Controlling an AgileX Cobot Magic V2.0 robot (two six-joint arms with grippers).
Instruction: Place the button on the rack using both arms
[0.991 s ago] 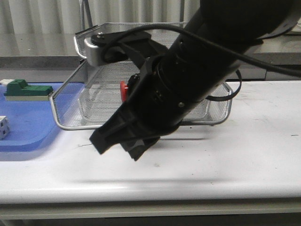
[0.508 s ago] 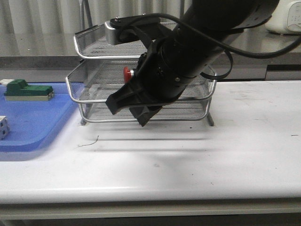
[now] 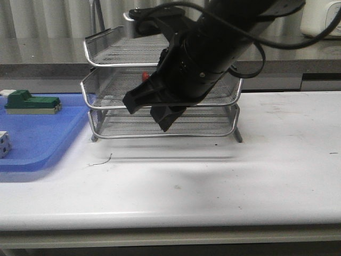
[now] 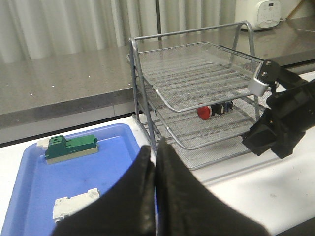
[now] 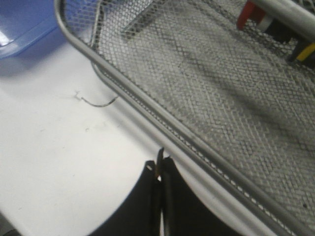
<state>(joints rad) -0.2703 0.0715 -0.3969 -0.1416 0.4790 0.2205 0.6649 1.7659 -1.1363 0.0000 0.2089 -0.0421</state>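
Lying on the middle tier of the rack [image 4: 197, 93], the button [image 4: 210, 110] looks already placed, so the step in hand reads as clearing away. Both sets of fingers are pressed together and empty: the right gripper [image 3: 152, 109] hangs just before the rack's front rim, the left gripper [image 4: 155, 196] well short of the rack, beside the blue tray [image 4: 29, 182]. Next, both arms should back off without nudging the rack.
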